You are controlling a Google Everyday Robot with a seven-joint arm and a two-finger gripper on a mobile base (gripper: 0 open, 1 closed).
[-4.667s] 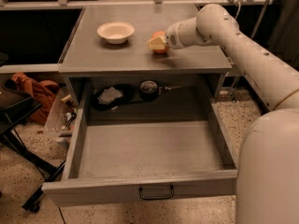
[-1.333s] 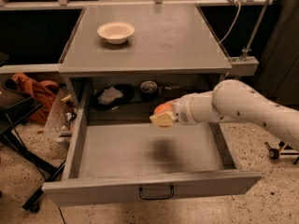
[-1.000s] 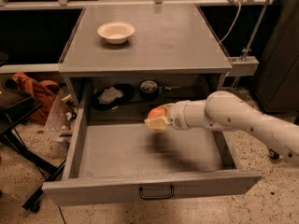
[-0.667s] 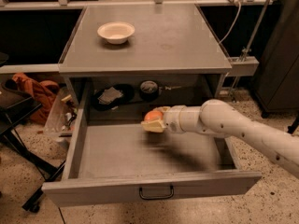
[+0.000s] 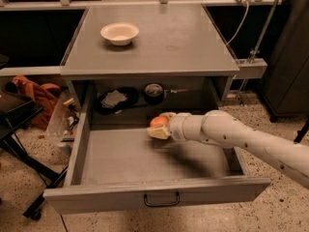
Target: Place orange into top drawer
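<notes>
The top drawer (image 5: 120,197) is pulled wide open below the grey cabinet top, its front panel with a dark wire handle (image 5: 161,200) facing me. My gripper (image 5: 159,126) reaches in from the right on a white arm and is opening to release the orange (image 5: 158,122). The orange is just above the drawer floor, near the drawer's back middle. The fingers (image 5: 158,132) wrap the fruit's underside and partly hide it.
A white bowl (image 5: 119,33) sits at the back left of the cabinet top (image 5: 183,37). The back of the drawer holds a dark round object (image 5: 154,91) and crumpled paper (image 5: 114,99). An orange cloth (image 5: 36,93) and black stand legs lie on the floor at left.
The arm carried the orange from the cabinet top down into the open drawer, then moved it leftward and lower inside the drawer.
</notes>
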